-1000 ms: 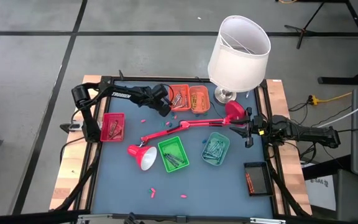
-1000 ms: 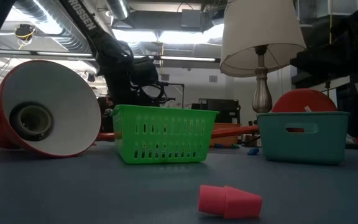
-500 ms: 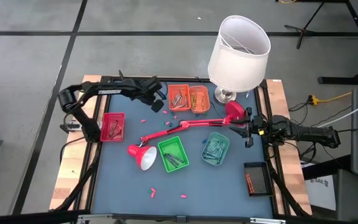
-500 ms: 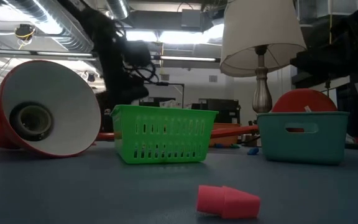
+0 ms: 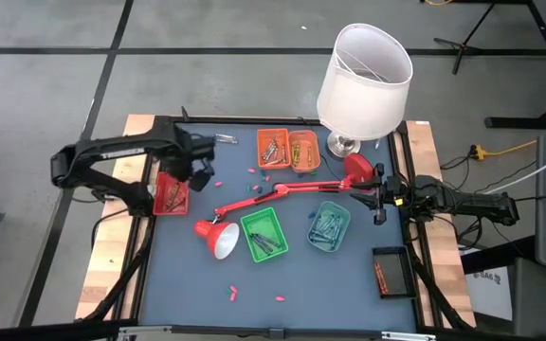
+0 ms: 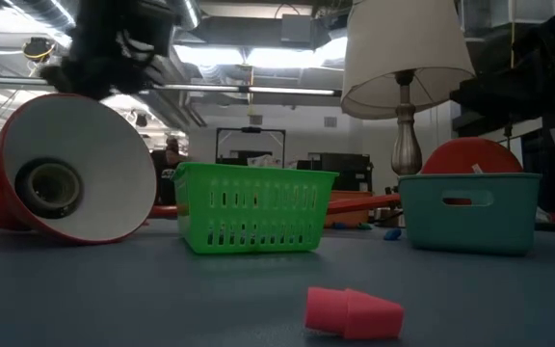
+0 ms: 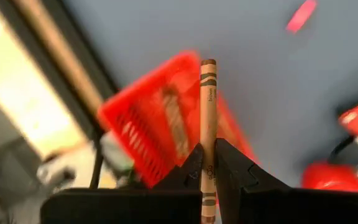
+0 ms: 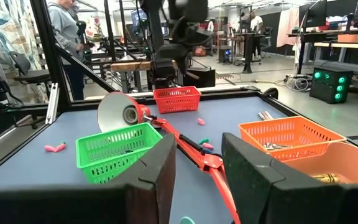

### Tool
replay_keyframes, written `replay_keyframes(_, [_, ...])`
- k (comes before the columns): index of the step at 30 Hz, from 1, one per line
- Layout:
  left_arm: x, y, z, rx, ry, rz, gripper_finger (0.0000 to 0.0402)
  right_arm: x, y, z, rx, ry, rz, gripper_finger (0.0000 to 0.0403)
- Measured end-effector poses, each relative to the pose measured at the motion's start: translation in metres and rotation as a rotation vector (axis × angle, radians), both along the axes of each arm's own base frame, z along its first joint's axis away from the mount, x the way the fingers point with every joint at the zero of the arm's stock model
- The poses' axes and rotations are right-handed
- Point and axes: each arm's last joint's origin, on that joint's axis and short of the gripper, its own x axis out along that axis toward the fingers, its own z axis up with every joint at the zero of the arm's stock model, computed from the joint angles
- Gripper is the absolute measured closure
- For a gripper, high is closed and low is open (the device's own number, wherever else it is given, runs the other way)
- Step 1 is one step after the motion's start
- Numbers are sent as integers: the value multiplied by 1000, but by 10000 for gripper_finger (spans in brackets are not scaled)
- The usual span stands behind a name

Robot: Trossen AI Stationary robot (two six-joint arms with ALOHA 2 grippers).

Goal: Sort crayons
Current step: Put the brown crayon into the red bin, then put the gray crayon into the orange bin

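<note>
While the left gripper (image 7: 206, 163) clamps a brown crayon (image 7: 208, 118), pink bits (image 6: 353, 312) litter the blue tabletop (image 5: 349, 275).

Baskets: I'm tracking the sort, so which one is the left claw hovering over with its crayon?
The red basket at the table's left edge; the left claw, shut on a brown crayon, is just above it.

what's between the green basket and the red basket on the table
In the high view, the red desk lamp's white-lined shade and the lower end of its arm lie between the green basket and the red basket; otherwise bare blue tabletop.
</note>
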Motion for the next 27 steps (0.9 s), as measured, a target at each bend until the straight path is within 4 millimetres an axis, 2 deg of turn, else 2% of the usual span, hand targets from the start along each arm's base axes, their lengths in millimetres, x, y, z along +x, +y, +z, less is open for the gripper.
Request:
replay_keyframes(5, [-13,-22,-5,10,60,53,396,0,0,0,0,0,1,274])
replay_keyframes(11, [-17,-33,-23,9,128,17,395,0,0,0,0,0,1,274])
replay_keyframes(20, [-22,-34,-34,27,169,10,341,0,0,0,0,0,2,274])
replay_keyframes(27, [-12,-26,-36,119,77,-26,316,0,0,0,0,0,2,274])
